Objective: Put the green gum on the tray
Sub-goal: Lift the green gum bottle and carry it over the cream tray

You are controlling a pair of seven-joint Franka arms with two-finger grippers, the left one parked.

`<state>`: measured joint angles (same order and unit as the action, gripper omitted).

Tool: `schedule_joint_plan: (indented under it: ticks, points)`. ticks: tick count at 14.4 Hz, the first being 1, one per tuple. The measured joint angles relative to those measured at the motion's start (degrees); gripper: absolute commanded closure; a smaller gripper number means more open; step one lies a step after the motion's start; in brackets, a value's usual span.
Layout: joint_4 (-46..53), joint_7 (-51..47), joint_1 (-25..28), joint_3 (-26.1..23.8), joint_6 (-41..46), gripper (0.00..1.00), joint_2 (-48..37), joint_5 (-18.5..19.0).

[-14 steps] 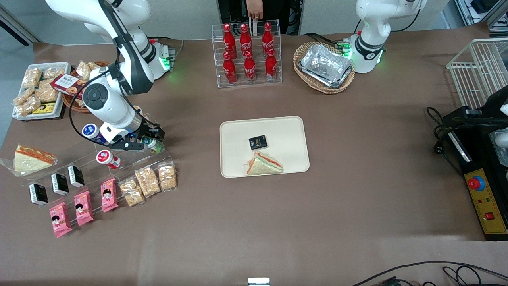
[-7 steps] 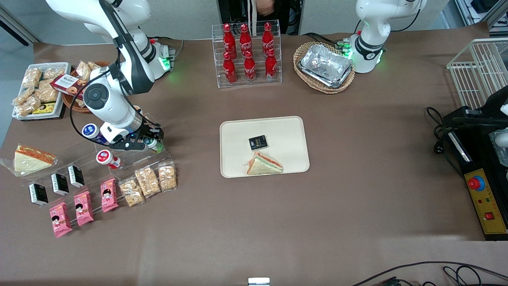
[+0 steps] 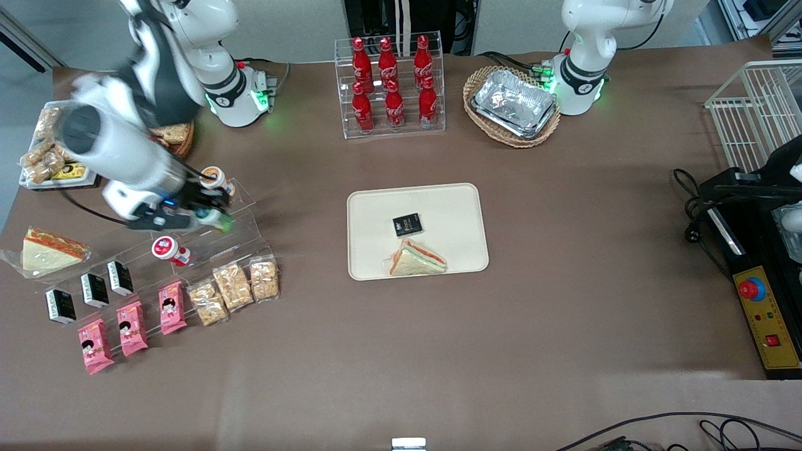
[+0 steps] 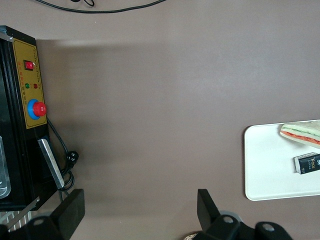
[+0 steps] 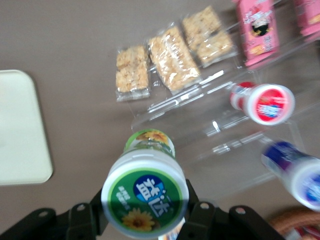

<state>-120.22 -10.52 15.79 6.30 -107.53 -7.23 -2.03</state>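
Gripper (image 3: 210, 215) at frame's left, fingers clamped on green gum (image 5: 145, 200), white lid facing wrist camera, long axis along the view, tray (image 3: 457, 207) mid-frame.

Even overhead light, soft shadows, working arm (image 3: 119, 150) motion-blurred, gum lid (image 5: 145, 201) perhaps slightly soft

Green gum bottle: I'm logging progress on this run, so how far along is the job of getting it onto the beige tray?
Done: the gripper is shut on the small green gum bottle with a white lid and holds it above the clear acrylic rack. In hand: the carry. Left: the large cream-beige rectangular tray, bearing only a black packet and a wrapped sandwich, lies toward the parked arm's end; the bottle must get there and be released.
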Motion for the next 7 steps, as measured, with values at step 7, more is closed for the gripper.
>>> schedule_joint_plan:
  ticks: [7]
  points:
    - [17.75, -0.13, 0.48, 0.0, 16.35, 0.64, -0.31, -0.31]
